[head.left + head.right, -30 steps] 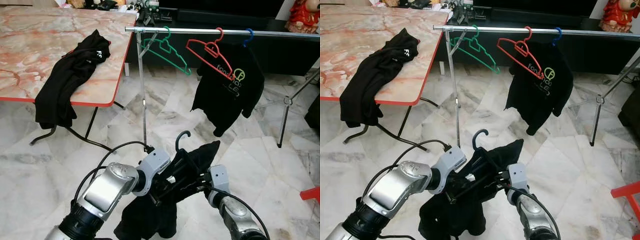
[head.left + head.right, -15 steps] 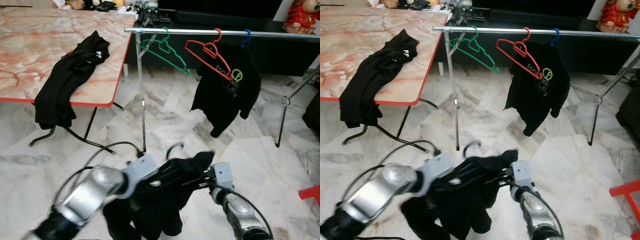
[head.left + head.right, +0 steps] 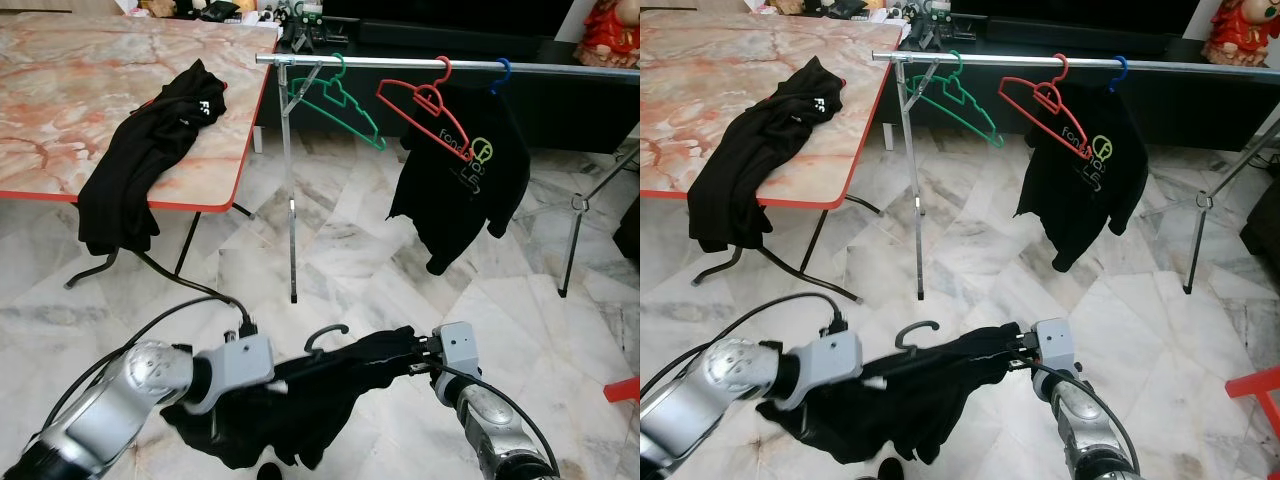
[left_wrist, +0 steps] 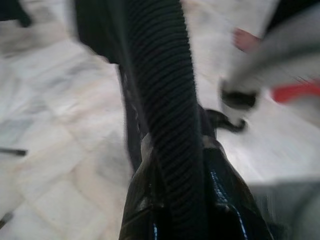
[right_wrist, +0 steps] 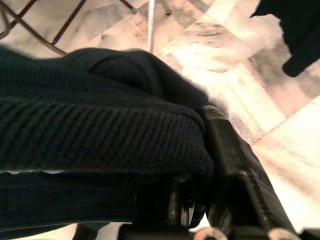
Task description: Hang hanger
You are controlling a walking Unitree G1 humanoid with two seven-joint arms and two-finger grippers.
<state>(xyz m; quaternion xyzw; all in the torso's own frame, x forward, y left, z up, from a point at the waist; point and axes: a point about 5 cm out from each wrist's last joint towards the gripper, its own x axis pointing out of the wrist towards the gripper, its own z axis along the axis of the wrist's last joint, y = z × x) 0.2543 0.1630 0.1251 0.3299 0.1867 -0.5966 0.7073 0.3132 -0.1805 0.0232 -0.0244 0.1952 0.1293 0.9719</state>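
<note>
A black shirt [image 3: 300, 400] on a black hanger hangs low over the marble floor, stretched between my two grippers. The hanger's hook [image 3: 325, 333] pokes up from the collar, tipped to the right. My left gripper [image 3: 298, 372] is buried in the shirt's left part and shut on it; its wrist view shows the ribbed collar [image 4: 165, 115] between the fingers. My right gripper [image 3: 418, 358] is shut on the shirt's right end, with the fabric [image 5: 100, 135] clamped against its finger. The metal rail [image 3: 400, 62] stands well ahead and higher up.
On the rail hang a green hanger [image 3: 338, 100], a red hanger [image 3: 422, 105] and a black printed T-shirt [image 3: 462, 170] on a blue hanger. The rack's post [image 3: 290, 230] stands straight ahead. A marble-topped table [image 3: 60, 90] with another black garment [image 3: 150, 140] is at left. A red object [image 3: 624, 388] is at right.
My left arm has drawn back to the left. The shirt is now stretched wider between the grippers, and the hook has tipped over to the right.
</note>
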